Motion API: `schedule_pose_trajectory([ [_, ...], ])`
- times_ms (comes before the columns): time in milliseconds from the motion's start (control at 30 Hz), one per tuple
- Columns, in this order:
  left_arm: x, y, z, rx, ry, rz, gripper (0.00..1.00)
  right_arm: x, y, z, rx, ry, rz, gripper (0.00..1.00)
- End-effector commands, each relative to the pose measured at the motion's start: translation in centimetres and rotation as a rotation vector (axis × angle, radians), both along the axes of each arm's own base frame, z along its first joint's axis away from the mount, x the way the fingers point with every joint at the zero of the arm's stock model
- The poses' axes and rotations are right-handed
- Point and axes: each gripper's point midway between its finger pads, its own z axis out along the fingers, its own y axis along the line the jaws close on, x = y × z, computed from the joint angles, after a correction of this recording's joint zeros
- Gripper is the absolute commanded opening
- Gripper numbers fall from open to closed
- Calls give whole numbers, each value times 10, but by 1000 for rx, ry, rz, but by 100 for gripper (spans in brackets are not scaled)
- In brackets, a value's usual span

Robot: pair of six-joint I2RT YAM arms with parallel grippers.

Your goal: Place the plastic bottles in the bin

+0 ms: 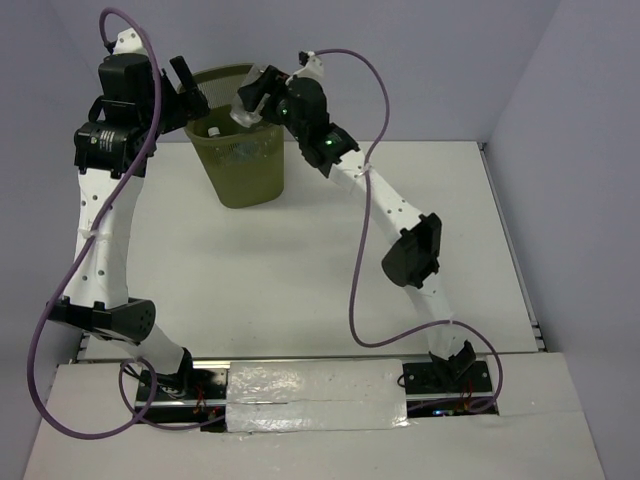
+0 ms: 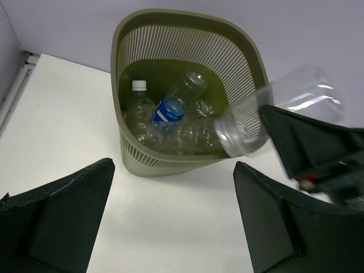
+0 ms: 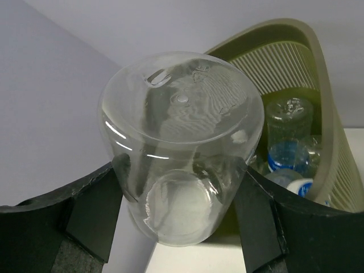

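Right gripper [image 3: 181,207] clamps a clear plastic bottle [image 3: 182,114] by its body, with the olive mesh bin [image 2: 170,14] just beneath. Left gripper [image 2: 173,219] gapes wide and empty, facing the bin.

You get one bin [image 1: 245,180]. Bottles: one clear bottle [image 3: 182,142] outside the bin, in the right gripper [image 3: 179,193]. Inside the bin you can count one white-capped bottle [image 2: 138,102] and one blue-labelled bottle [image 2: 170,108]. There is also a crumpled clear heap [image 2: 182,136] that won't split into a firm number, so call it at least four bottles overall. Two arms: left arm [image 1: 100,240], right arm [image 1: 390,215]. Two grippers, counting the left gripper [image 2: 173,216]. Two purple cables [image 1: 355,290], one per arm. One table [image 1: 300,290].
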Motion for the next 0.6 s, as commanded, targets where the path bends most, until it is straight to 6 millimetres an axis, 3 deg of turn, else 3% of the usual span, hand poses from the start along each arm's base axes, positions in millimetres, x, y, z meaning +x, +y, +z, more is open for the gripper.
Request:
schedule_pose_trajectory([
  [0,-11,-5,22,-55,-55,-31,99,4,10,46,125,-148,-43,52],
  [33,-11,-5,20,-57,-51,-35,99,5,12,48,143,-160,-44,55],
  [67,-12,-6,21,-59,-52,-41,100,8,13,44,145,-155,-52,71],
  [167,-13,-7,21,-65,-53,-47,99,9,19,46,170,-185,-40,99],
  [367,-11,-9,16,-80,-43,-59,99,-4,3,70,135,-215,-49,100],
  [400,-11,-9,17,-81,-44,-60,99,-12,-6,89,144,-235,-49,100],
  [433,-11,-9,15,-80,-41,-60,99,-13,-11,90,136,-235,-55,100],
  [467,-11,-8,17,-80,-47,-59,99,-21,-21,107,144,-253,-57,100],
  [567,-12,-8,16,-74,-46,-62,99,-21,-43,110,115,-222,-61,100],
])
